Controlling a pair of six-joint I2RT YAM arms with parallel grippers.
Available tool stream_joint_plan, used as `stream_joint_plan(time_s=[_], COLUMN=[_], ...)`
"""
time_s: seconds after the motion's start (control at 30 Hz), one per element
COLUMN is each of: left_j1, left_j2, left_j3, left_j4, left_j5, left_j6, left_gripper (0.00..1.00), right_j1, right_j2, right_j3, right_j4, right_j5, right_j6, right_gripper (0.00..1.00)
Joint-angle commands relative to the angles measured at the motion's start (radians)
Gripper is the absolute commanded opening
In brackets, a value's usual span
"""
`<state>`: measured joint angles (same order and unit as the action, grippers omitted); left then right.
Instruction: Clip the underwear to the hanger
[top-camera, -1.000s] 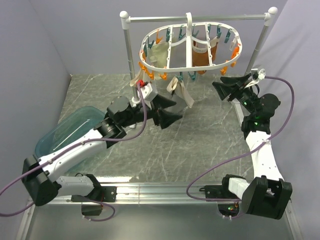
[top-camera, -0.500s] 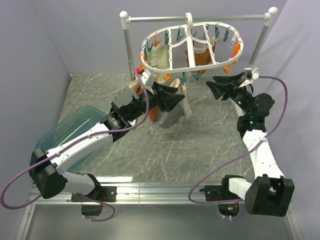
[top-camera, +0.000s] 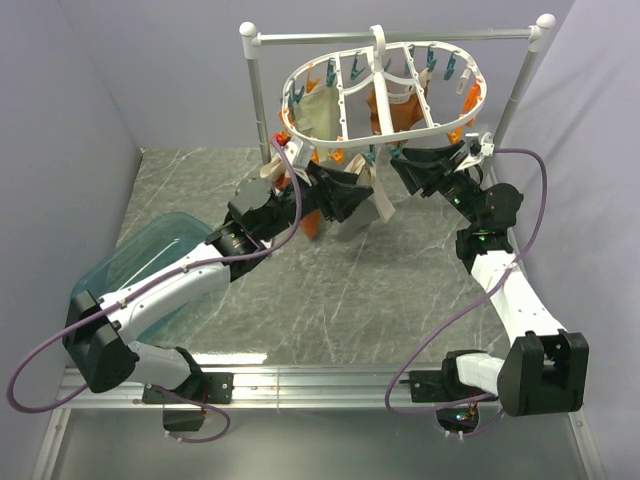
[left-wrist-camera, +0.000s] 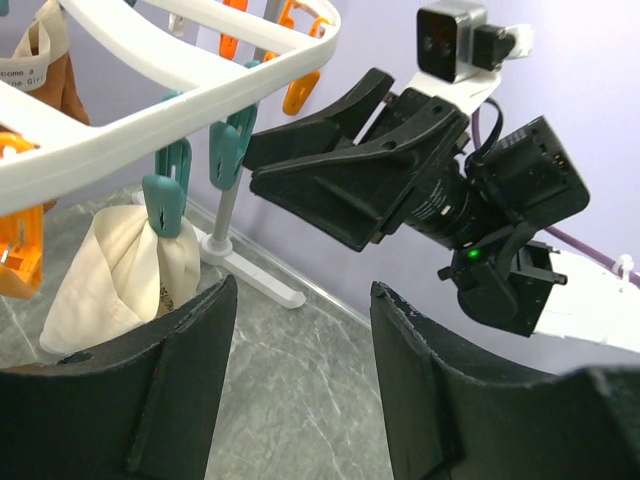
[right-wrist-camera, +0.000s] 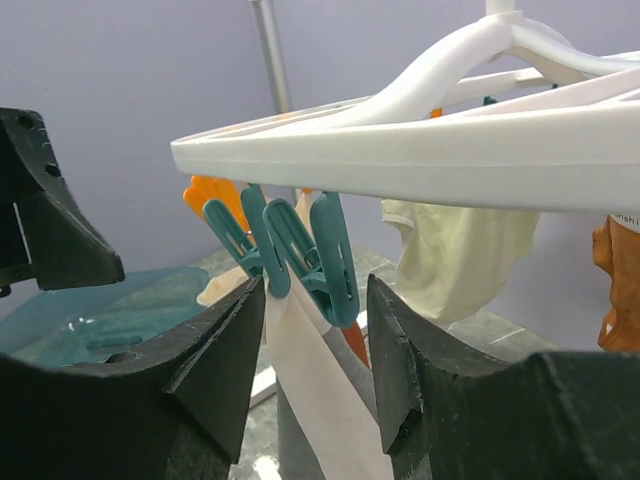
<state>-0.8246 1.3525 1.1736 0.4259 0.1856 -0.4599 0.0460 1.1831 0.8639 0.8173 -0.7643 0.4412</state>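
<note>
White plastic hanger (right-wrist-camera: 450, 150), 12 o'clock above table (top-camera: 330, 290). Underwear (right-wrist-camera: 315, 410), cream and grey: hung from one teal peg (right-wrist-camera: 300, 250) at rim's 6 o'clock. Left gripper (left-wrist-camera: 300, 300), garment's 9 o'clock: jaws half parted, empty. Right gripper (right-wrist-camera: 315, 290), 3 o'clock: jaws apart, just short of the empty teal peg beside it, no grip seen.

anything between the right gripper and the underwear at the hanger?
An empty teal peg. In the right wrist view the right gripper is open, and the teal pegs on the hanger rim show in its gap. The underwear hangs directly below the farther peg, with the nearer, empty one in front of it.
</note>
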Motion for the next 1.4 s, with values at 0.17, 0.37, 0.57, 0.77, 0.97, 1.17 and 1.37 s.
stream_joint_plan(time_s=[0.17, 0.37, 0.57, 0.77, 0.97, 1.17, 1.37], left_j1=[-0.002, -0.002, -0.002, -0.002, -0.002, -0.008, -0.011], left_j2=[0.011, 0.033, 0.042, 0.062, 0.083, 0.103, 0.126], left_j3=[0.078, 0.107, 0.123, 0.159, 0.204, 0.218, 0.235], left_j4=[0.059, 0.047, 0.028, -0.009, -0.068, -0.081, -0.072], left_j5=[0.008, 0.017, 0.009, -0.012, -0.058, -0.08, -0.1], left_j6=[-0.028, -0.034, -0.046, -0.051, -0.033, -0.013, 0.012], left_gripper=[0.63, 0.64, 0.66, 0.67, 0.67, 0.68, 0.69], right_j1=[0.025, 0.032, 0.04, 0.043, 0.055, 0.068, 0.077], right_j2=[0.016, 0.042, 0.069, 0.067, 0.036, 0.013, 0.004], right_j3=[0.046, 0.044, 0.053, 0.053, 0.047, 0.032, 0.037], right_j4=[0.08, 0.086, 0.097, 0.121, 0.105, 0.079, 0.053], right_j5=[0.007, 0.017, 0.01, 0.016, 0.0, -0.007, 0.019], right_j6=[-0.079, -0.176, -0.226, -0.216, -0.217, -0.217, -0.213], right_gripper=[0.59, 0.61, 0.62, 0.56, 0.5, 0.48, 0.59])
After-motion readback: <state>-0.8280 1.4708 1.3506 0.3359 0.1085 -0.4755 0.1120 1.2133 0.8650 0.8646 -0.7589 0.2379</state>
